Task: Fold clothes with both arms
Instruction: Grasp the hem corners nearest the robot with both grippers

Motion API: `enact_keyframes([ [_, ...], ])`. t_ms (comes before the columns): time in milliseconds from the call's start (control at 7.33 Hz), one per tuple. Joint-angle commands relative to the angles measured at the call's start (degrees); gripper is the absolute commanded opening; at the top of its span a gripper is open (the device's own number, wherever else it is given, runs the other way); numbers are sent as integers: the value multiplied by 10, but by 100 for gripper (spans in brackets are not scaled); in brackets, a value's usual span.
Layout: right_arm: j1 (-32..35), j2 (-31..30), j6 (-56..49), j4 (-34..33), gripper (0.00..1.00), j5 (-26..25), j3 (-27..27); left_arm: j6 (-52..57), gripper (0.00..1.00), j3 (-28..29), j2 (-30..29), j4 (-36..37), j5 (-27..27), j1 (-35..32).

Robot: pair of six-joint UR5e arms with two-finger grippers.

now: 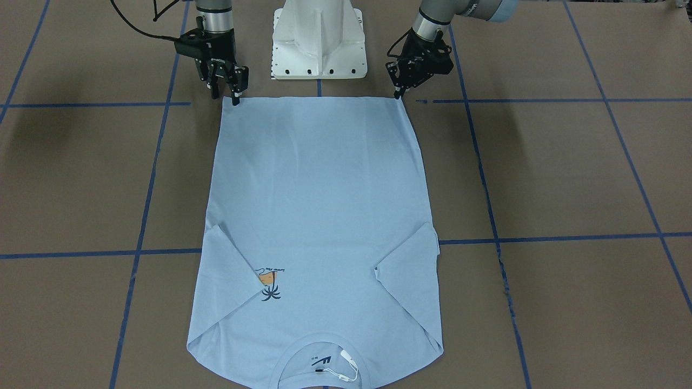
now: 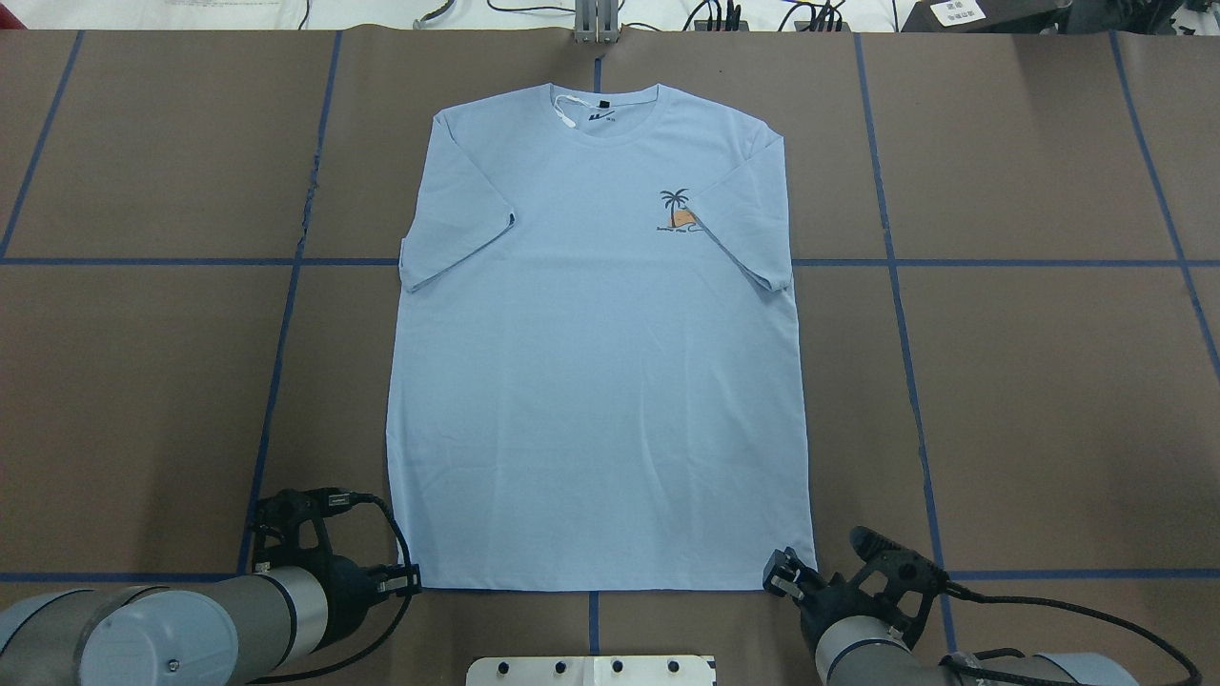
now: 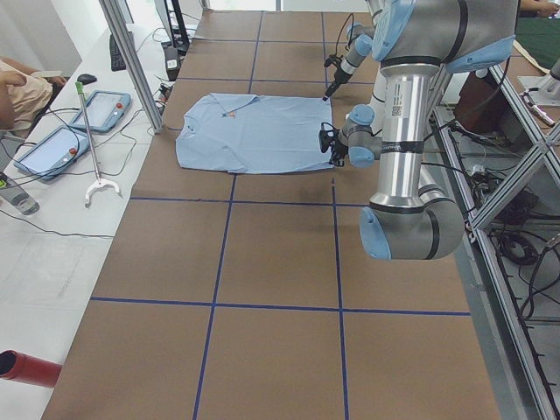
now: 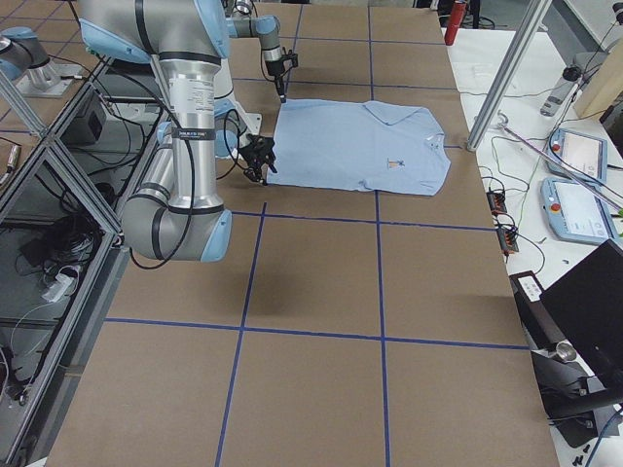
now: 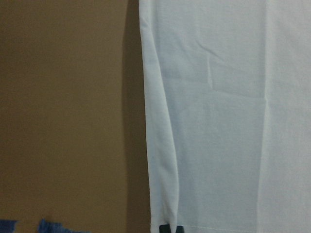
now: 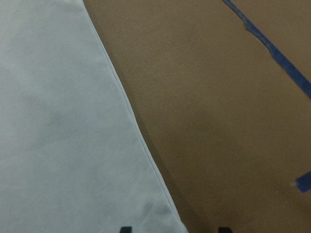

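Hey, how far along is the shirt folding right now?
Done: the T-shirt lies flat with both sleeves folded inward.
In hand: the left gripper looks closed on its near hem corner. The right gripper is open, straddling the other corner in its wrist view.
Left: lifting the hem and folding the body toward the collar. No body fold shows yet.

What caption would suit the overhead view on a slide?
Left gripper and right gripper at the hem corners of a flat light blue T-shirt, sleeves folded in.
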Motion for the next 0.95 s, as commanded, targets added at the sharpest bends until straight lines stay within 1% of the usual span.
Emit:
enact_keyframes([
  [0, 0, 5, 0, 0, 14, -2, -1, -1, 0, -1, -1, -1, 0, 0],
  [136, 0, 5, 1, 0, 0, -2, -1, -1, 0, -2, -1, -2, 0, 0],
  [409, 0, 3, 0, 0, 0, -4, 1, -1, 0, -3, -1, -2, 0, 1],
  [545, 3, 2, -1, -1, 0, -4, 15, -1, 0, -9, -2, -2, 0, 0],
  [682, 5, -8, -7, -31, 0, 2, 69, 3, 0, -46, 5, 3, -6, -2],
  [818, -1, -9, -8, -115, 0, 18, 160, 4, 0, -110, 25, 21, -40, -5],
])
